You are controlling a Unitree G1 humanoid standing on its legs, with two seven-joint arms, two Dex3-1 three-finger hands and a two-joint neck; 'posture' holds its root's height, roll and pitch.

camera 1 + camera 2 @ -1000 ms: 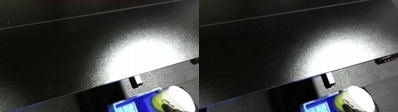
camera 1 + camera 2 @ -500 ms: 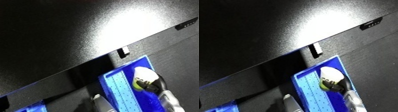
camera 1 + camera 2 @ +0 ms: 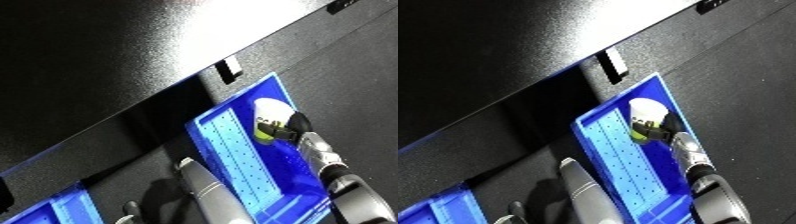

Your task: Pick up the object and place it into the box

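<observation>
A white object with a yellow band is inside the blue bin, near its far end. My right hand has its black fingers curled round the object, and its silver wrist and forearm come in from the lower right. Whether the object rests on the bin floor or hangs above it is unclear. My left forearm lies just left of the bin. The left hand is only a dim dark shape near the bottom edge.
The bin stands on a black table. A glossy dark panel fills the upper left, with a small white tag at its edge. Part of a second blue bin shows at the lower left corner.
The camera has dipped and tilted, so the whole scene has slid up. The bin, my right hand with the object and my left forearm now show more fully.
</observation>
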